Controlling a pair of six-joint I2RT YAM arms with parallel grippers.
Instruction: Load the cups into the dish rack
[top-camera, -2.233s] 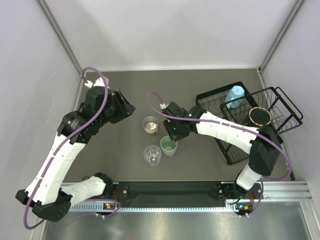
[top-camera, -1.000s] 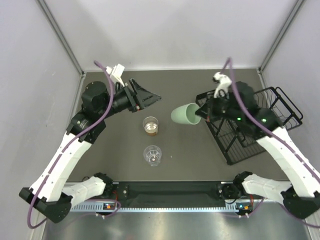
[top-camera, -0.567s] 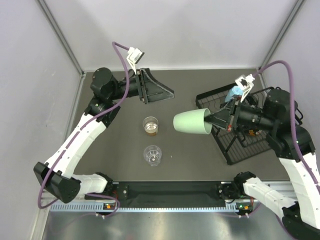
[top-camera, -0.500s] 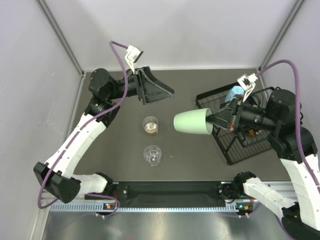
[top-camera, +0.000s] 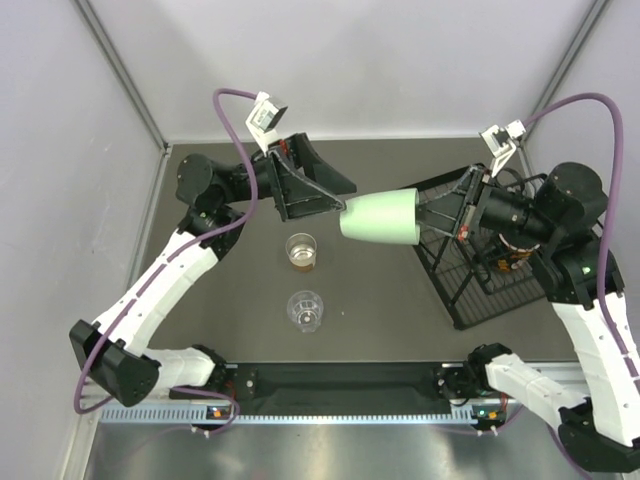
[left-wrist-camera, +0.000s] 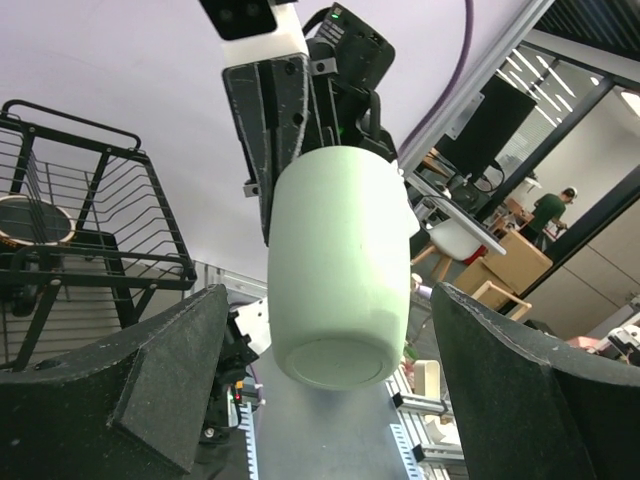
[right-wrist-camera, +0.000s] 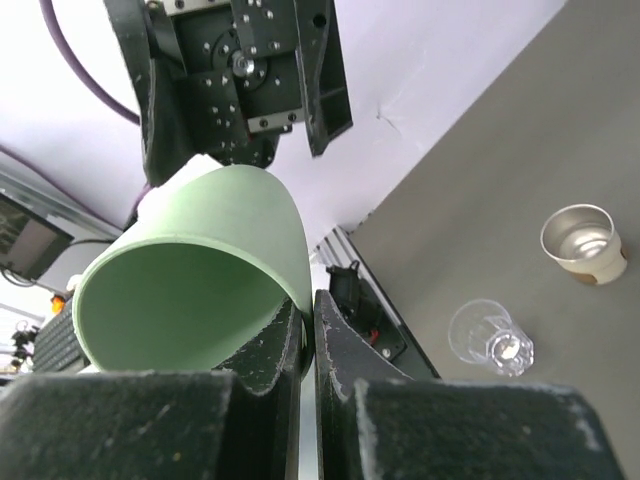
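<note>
Bright, even light fell from overhead, leaving only faint, soft shadows on the dark grey bench (top-camera: 380, 300). The pale mint green tumbler (left-wrist-camera: 340, 270) looked sharp, with a mild sheen; the wrist views bent slightly toward their edges.

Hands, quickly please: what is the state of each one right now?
Left hand: open, one finger on each side of the mint green tumbler, not gripping it.
Right hand: closed on the tumbler's rim, holding it.
</note>
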